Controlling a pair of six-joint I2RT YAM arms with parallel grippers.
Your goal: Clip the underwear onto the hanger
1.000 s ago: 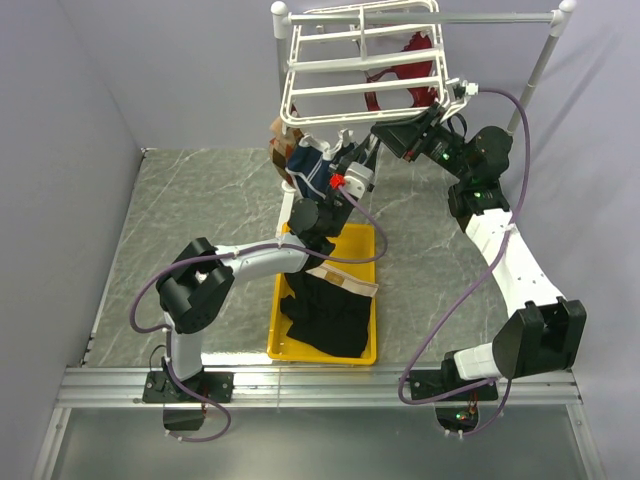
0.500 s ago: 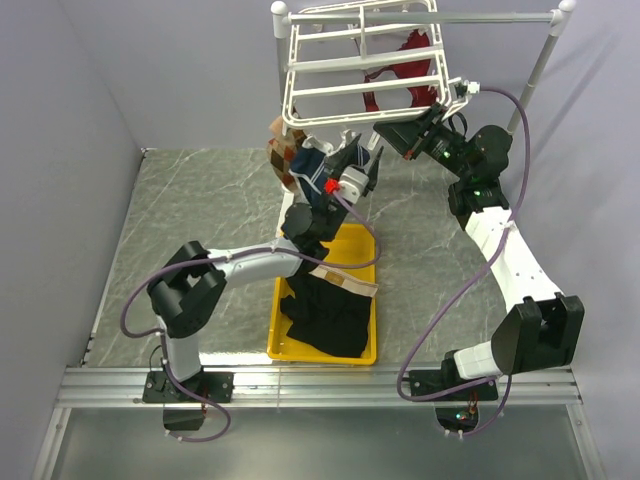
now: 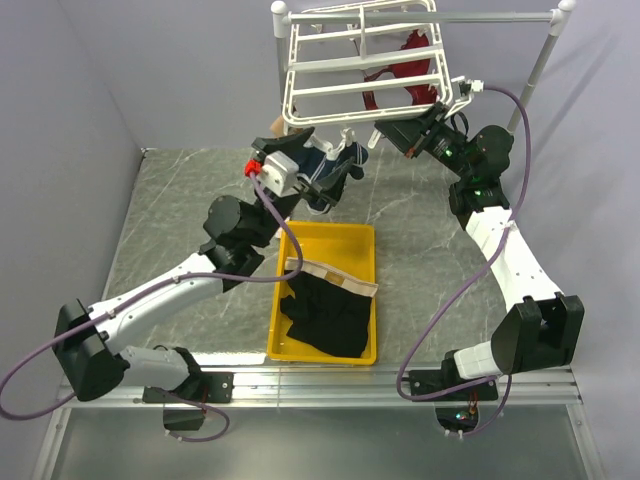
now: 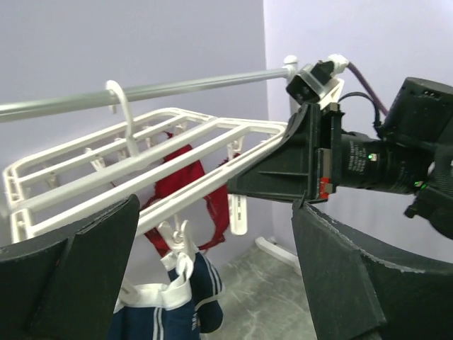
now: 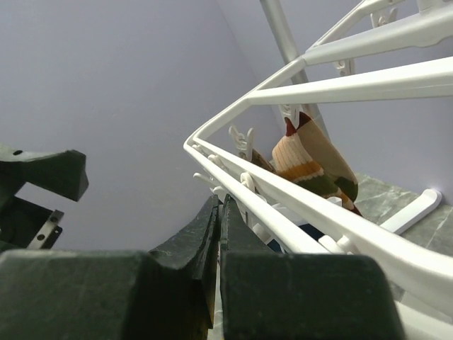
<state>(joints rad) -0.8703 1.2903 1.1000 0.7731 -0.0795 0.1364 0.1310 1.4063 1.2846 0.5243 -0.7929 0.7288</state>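
The underwear (image 3: 325,312), black with a tan waistband, lies crumpled in the yellow tray (image 3: 362,240), and neither gripper touches it. The white hanger (image 3: 360,62) hangs from a rail at the back. My left gripper (image 3: 340,175) is open just below the hanger's near edge, beside a clipped navy pair (image 3: 312,168). In the left wrist view the left gripper (image 4: 216,207) frames that navy pair (image 4: 170,312) and the hanger (image 4: 141,166), with nothing held. My right gripper (image 3: 380,131) is shut under the hanger's right corner. In the right wrist view the right gripper (image 5: 219,204) sits beside a hanger bar (image 5: 318,212).
A red garment (image 3: 405,75) hangs at the rack's far side and also shows in the left wrist view (image 4: 185,185). A striped sock (image 5: 311,159) is clipped on the left end. The white pole stand (image 3: 540,65) rises at the back right. Grey walls close in on the left and at the back.
My left gripper opened wide and let go at the navy pair, which stays clipped. The left arm's elbow swung out to the left. The right gripper closed fully.
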